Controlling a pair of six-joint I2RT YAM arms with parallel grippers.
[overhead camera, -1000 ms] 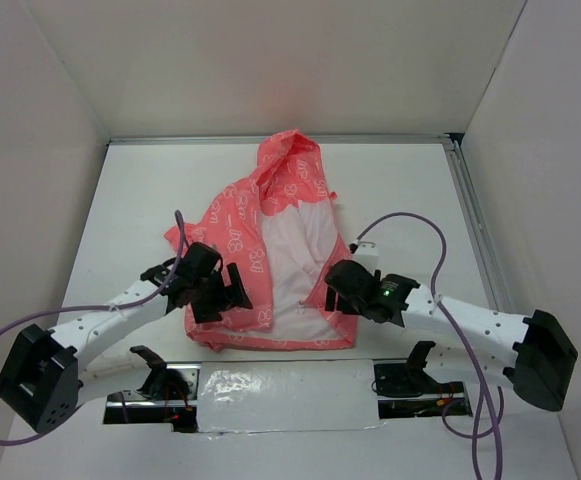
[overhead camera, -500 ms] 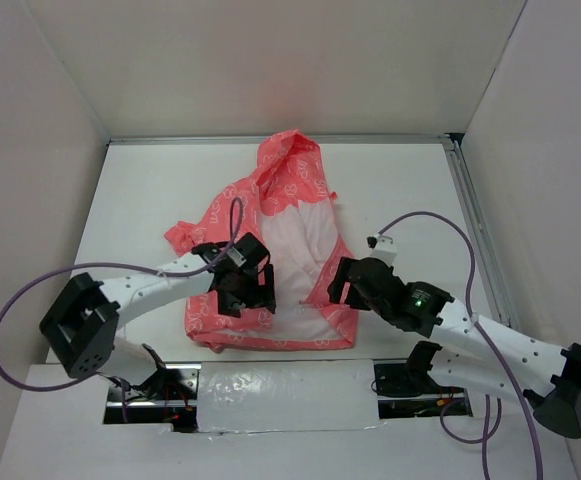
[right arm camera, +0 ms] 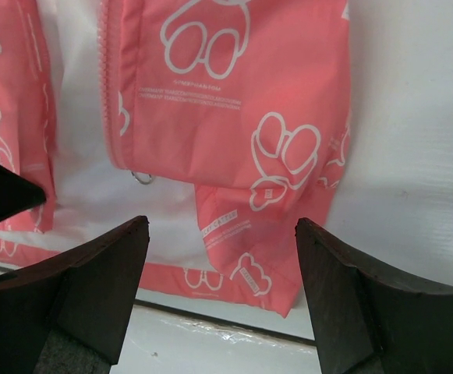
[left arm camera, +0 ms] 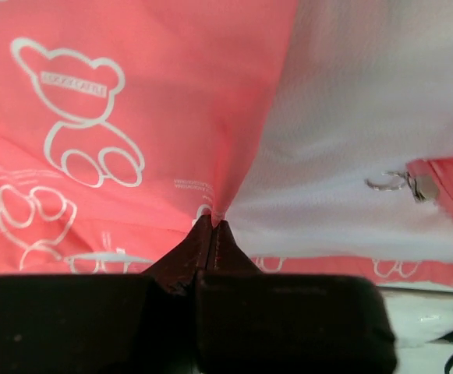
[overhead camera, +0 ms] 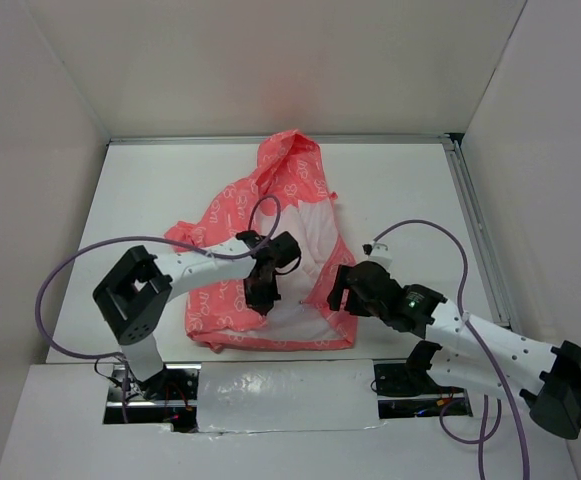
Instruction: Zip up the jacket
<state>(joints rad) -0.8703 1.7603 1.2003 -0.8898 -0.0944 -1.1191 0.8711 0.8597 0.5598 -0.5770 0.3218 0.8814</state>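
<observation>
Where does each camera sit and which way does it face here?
Top external: above and behind the arms, looking down on the table and jacket; both arms, left gripper, right gripper show.
Left wrist: on the left arm, facing the jacket's open front edge; its shut jaws pinch fabric.
Right wrist: on the right arm, facing a pink panel's hem; its open jaws frame it.
Shared: both wrist views show white lining and a small metal ring.

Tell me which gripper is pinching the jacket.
The left gripper: it is shut on the pink front edge of the jacket. The right gripper stands wide open above the other front panel.
</observation>
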